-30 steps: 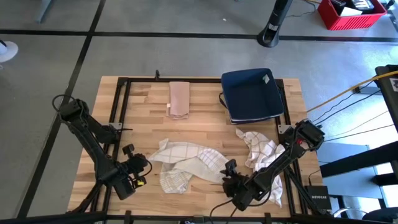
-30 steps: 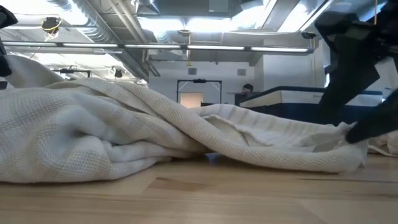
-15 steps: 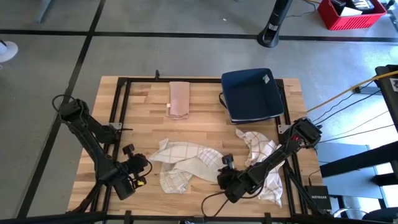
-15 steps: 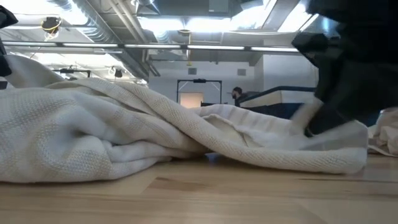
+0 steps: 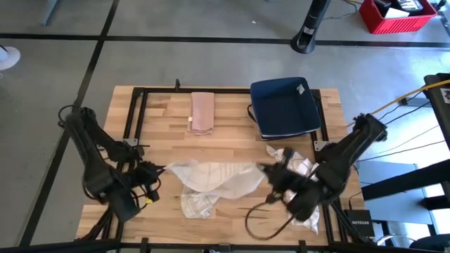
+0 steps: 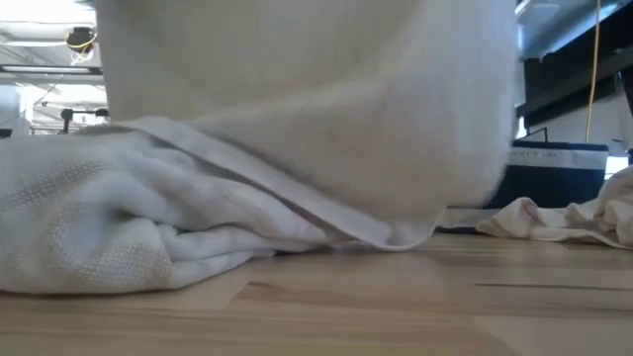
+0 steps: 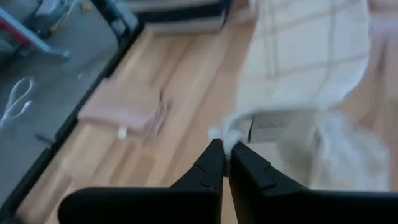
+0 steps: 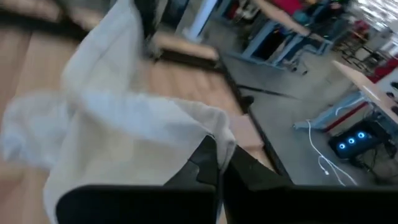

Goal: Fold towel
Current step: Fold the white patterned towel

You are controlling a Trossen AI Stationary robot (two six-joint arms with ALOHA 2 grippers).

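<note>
Both claws, left claw [image 5: 156, 171] and right claw [image 5: 269, 171], pinch opposite corners of the cream checked cloth towel [image 5: 214, 176], lifting it to spread; next, lay it flat on the wooden counter [image 5: 232, 123].

Even, diffuse overhead light in high view; soft short shadows beneath arms on wooden surface [image 5: 162, 116]; bright glare on floor at right. Motion blur smears right arm and lifted towel [image 5: 218, 176] near surface centre. Low view: near cloth fills frame top, washed pale, soft focus; bright ceiling lights [image 6: 45, 59] blown out behind; weave sharp at lower left only. Left wrist view heavily motion-blurred; right wrist view blurs towel and table, background at right fairly sharp; dark fingers [image 7: 214, 168] comparatively crisp.
</note>
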